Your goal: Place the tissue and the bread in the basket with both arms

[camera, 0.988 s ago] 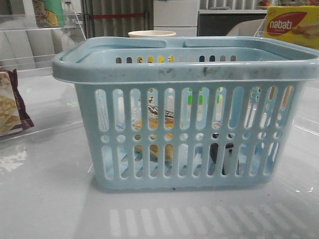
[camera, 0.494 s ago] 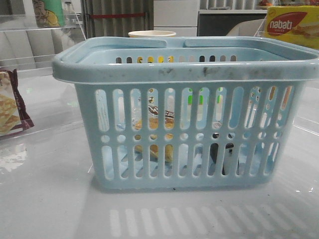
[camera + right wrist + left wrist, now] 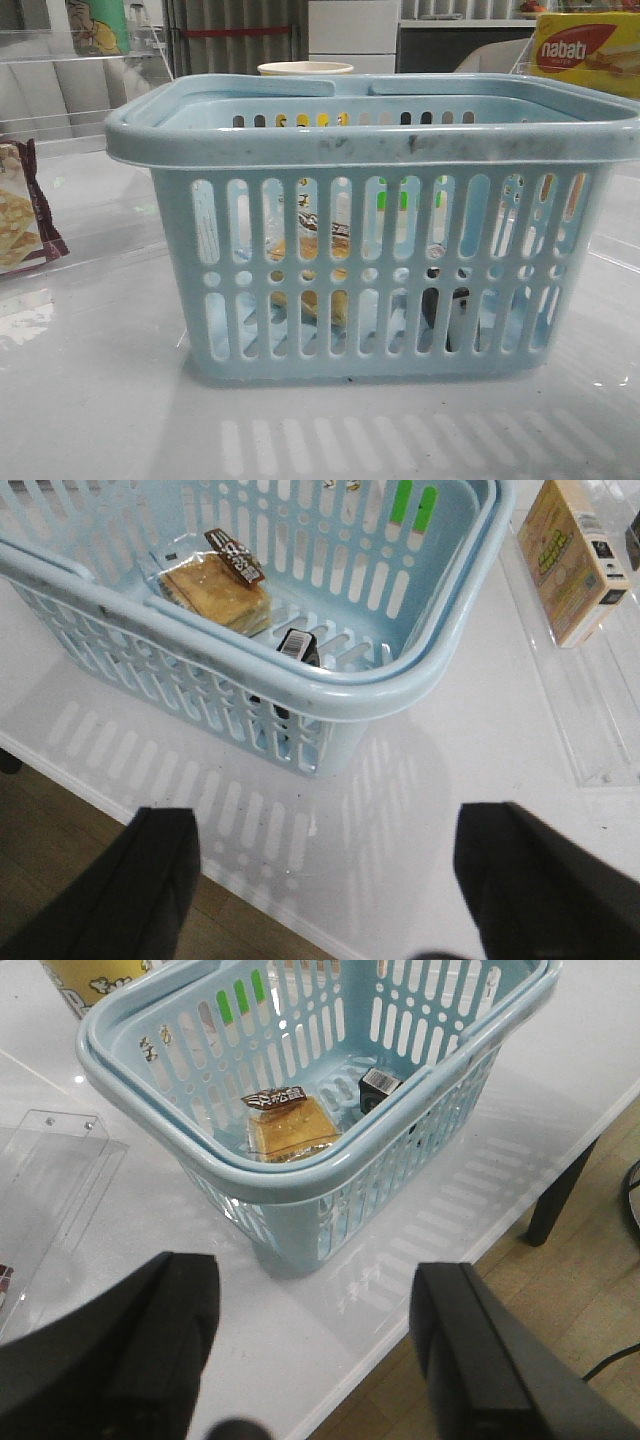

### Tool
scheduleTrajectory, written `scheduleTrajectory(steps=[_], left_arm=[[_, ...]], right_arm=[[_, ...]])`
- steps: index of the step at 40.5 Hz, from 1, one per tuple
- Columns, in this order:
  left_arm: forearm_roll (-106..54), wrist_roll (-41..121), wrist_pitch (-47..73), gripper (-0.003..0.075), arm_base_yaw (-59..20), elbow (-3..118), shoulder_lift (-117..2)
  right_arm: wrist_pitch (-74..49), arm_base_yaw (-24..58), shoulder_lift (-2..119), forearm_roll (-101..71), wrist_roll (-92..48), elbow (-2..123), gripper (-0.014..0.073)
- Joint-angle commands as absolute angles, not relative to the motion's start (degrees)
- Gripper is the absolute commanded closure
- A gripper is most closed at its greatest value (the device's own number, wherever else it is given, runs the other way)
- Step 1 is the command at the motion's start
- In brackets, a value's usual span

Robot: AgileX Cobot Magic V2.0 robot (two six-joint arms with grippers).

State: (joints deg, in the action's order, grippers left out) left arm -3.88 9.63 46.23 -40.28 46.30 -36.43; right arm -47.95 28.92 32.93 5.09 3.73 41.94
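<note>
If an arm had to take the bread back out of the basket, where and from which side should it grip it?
From straight above, I'd judge. The bread stands tilted on the floor of the basket, and the slotted walls block any sideways approach. Close the fingers across its two opposite side edges, clear of the tissue lying apart beside it. The clear wrapper may slip, so grip the loaf itself.

one basket, one bread, one tissue, two grippers
</note>
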Motion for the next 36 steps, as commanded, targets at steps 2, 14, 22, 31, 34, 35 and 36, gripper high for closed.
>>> scheduleTrajectory(steps=[2,14,22,31,34,35,36], left_arm=[[-4.0,10.0,42.4,0.0246,-40.8,46.9,-35.4],[-4.0,10.0,42.6,0.0456,-40.8,46.5,-35.4],[-4.0,10.0,42.6,0.0626,-40.8,46.5,-35.4],[-4.0,10.0,42.6,0.0626,-40.8,46.5,-35.4],[-4.1,10.0,42.6,0.0626,-40.8,46.5,-35.4],[-4.1,10.0,42.6,0.0626,-40.8,46.5,-35.4],[-4.1,10.0,42.6,0.0626,-40.8,46.5,-35.4]], right_arm=[[-44.5,28.9,32.9,6.5,3.5,43.6,-0.0029],[-44.6,28.9,32.9,6.5,3.5,43.6,-0.0002],[-44.7,28.9,32.9,6.5,3.5,43.6,0.0236],[-44.7,28.9,32.9,6.5,3.5,43.6,0.0545],[-45.0,28.9,32.9,6.5,3.5,43.6,0.0527],[-45.3,28.9,32.9,6.5,3.5,43.6,0.0527],[-45.5,28.9,32.9,6.5,3.5,43.6,0.0527]])
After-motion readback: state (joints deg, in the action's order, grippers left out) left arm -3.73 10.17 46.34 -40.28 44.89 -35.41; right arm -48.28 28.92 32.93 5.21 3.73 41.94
